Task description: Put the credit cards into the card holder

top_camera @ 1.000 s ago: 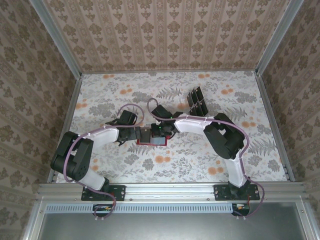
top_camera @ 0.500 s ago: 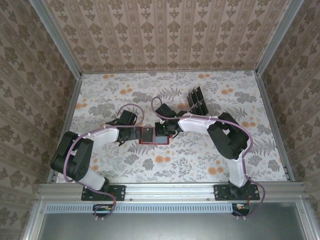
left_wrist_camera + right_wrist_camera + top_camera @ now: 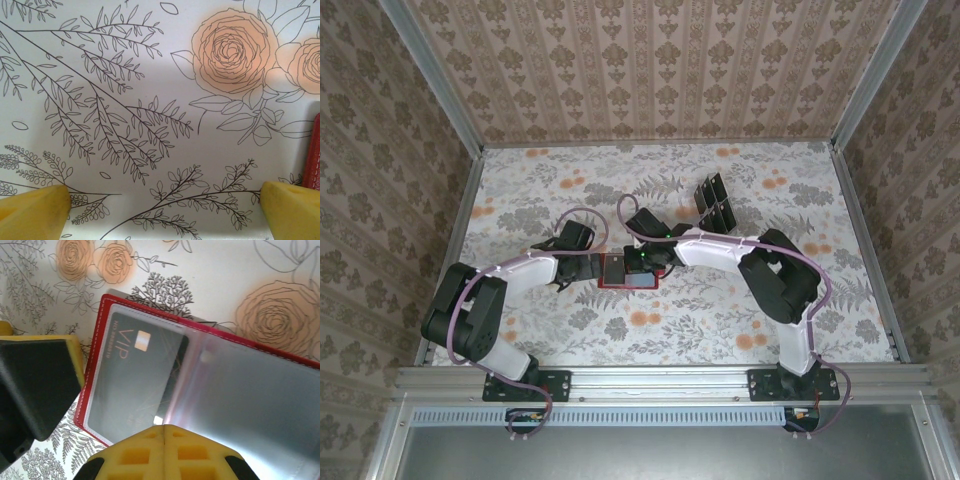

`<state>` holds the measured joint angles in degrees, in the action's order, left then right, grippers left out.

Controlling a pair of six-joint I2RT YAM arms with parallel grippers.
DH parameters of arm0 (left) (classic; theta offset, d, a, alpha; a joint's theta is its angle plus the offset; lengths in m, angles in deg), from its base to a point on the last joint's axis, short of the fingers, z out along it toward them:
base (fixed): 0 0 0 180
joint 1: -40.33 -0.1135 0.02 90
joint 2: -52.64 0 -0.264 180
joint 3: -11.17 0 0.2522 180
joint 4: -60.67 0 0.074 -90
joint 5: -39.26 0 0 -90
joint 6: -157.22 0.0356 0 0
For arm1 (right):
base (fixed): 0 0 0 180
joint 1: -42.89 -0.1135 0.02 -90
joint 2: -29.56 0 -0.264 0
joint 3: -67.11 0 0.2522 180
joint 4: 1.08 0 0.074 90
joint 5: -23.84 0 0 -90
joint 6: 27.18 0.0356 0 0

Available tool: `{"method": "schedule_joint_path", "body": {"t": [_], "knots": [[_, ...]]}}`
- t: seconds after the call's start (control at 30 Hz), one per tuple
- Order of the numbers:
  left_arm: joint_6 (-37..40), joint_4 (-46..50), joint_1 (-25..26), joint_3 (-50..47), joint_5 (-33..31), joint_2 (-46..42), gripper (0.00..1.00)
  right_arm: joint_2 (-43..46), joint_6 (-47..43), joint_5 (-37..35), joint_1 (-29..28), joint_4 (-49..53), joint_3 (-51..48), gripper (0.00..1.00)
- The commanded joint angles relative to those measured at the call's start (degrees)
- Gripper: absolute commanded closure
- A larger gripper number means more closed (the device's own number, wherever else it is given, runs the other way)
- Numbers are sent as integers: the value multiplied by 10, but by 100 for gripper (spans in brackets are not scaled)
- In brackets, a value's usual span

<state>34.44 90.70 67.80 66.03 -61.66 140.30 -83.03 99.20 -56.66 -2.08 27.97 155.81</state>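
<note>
The card holder (image 3: 210,335) lies open on the floral table, red-rimmed with clear grey pockets; it is also in the top view (image 3: 625,273). A dark credit card (image 3: 135,370) marked VIP sits in its left pocket. My right gripper (image 3: 164,428) is shut, its yellow fingertips pressed together at the card's near end by the fold; in the top view the right gripper (image 3: 642,262) is over the wallet. My left gripper (image 3: 160,210) stands open just left of the holder, whose red edge (image 3: 314,155) is beside the right fingertip (image 3: 292,210). More dark credit cards (image 3: 714,200) stand farther back.
A clear slotted rack (image 3: 718,212) holds the standing cards behind and right of the wallet. My left gripper's black and yellow finger (image 3: 40,380) sits close against the wallet's left edge. Patterned walls close in the table on three sides.
The right arm has shifted slightly over the wallet, its elbow swinging a little. The left arm and the wallet have stayed where they were.
</note>
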Motion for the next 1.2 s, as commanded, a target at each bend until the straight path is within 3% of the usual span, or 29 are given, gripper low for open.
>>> {"method": "schedule_joint_path", "body": {"t": [0.0, 1.17], "knots": [[-3, -7, 4, -14, 27, 8, 0, -17, 10, 10, -6, -8, 17, 96], [-10, -25, 6, -29, 40, 15, 0, -71, 15, 32, -17, 5, 70, 97]]}}
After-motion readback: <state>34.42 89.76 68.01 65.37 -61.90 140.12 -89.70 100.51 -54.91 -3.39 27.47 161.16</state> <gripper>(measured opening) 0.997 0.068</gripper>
